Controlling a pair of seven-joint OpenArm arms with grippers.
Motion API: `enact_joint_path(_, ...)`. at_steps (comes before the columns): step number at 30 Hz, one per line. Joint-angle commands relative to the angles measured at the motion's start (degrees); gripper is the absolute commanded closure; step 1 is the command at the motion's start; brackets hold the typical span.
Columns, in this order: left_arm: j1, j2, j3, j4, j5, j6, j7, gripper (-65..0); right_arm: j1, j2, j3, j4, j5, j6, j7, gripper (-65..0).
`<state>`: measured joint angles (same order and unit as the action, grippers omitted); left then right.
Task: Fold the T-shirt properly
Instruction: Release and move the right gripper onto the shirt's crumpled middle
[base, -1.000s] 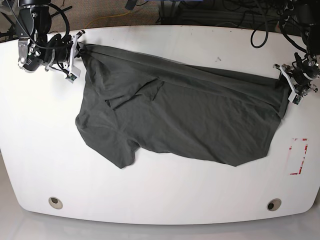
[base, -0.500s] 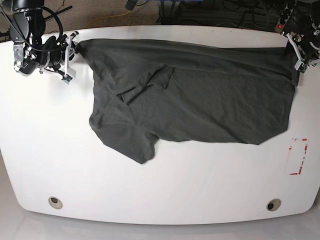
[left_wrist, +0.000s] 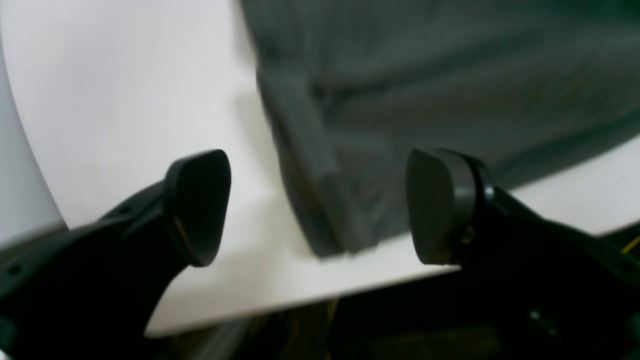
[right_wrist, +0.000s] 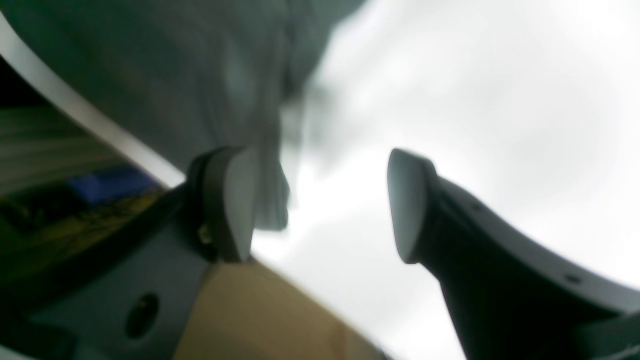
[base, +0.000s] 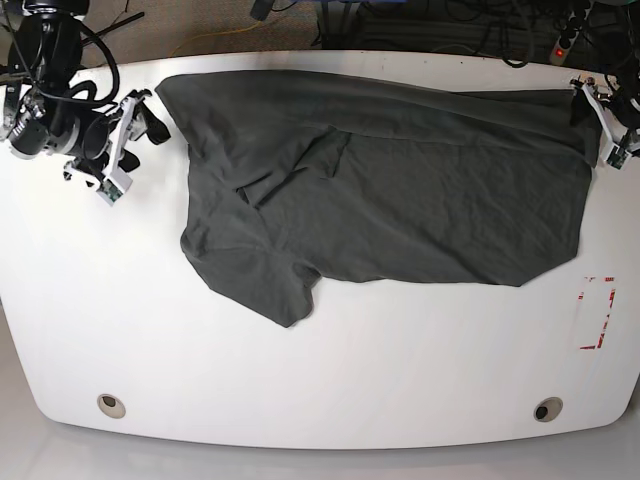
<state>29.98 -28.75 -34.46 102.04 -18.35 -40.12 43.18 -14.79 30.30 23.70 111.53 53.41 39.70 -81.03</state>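
Now one T-shirt (base: 400, 190) lies flat; both grippers' two jaws gape, gripping nothing.

Both wrist views blur the T-shirt (left_wrist: 425, 90) corners

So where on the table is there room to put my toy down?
The white table is bare along the near edge, below the T-shirt, between the two round holes. The left side is bare too. The far edge is crowded: the shirt reaches it, with an arm at each corner.
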Motion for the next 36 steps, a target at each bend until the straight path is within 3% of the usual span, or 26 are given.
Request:
enact_joint_path(1,-0.8,-0.7,-0.3,1.9,-0.8,0.1,-0.4,-51.1,3.1,-2.5,0.3,0.8,-0.2,0.3,1.1,-39.3)
enact_joint_path(6,-4.3,1.7,-0.4,3.0,-0.6,0.1,-0.2,-51.1,8.1,-8.9,-2.0,0.2,-4.3,0.3,1.2,-39.3)
enact_joint_path(12,-6.2,3.0,-0.3,2.9,-0.5,0.1,-0.2,-51.1,12.8,-14.1,-7.4,-4.2,-15.4,0.3,3.5,-39.2)
enact_joint_path(16,-6.3,3.0,-0.1,2.9,-0.5,0.1,-0.2,-51.1,16.0,-15.7,-10.2,-6.9,-19.6,0.3,4.2,-38.7)
enact_joint_path(22,-6.2,2.9,2.9,2.8,-0.5,0.1,-0.2,-51.1,19.8,-17.2,-11.4,-13.3,-20.6,0.3,4.4,-27.3)
enact_joint_path(28,-6.2,3.0,3.0,1.6,1.4,0.1,-0.2,-51.1,22.7,-18.2,-11.4,-20.2,-20.3,0.3,4.4,-33.6)
enact_joint_path(36,-6.2,3.0,4.6,-1.1,2.8,0.1,-0.3,-51.1,23.8,-20.4,-11.3,-24.3,-20.7,0.3,4.4,-33.5)
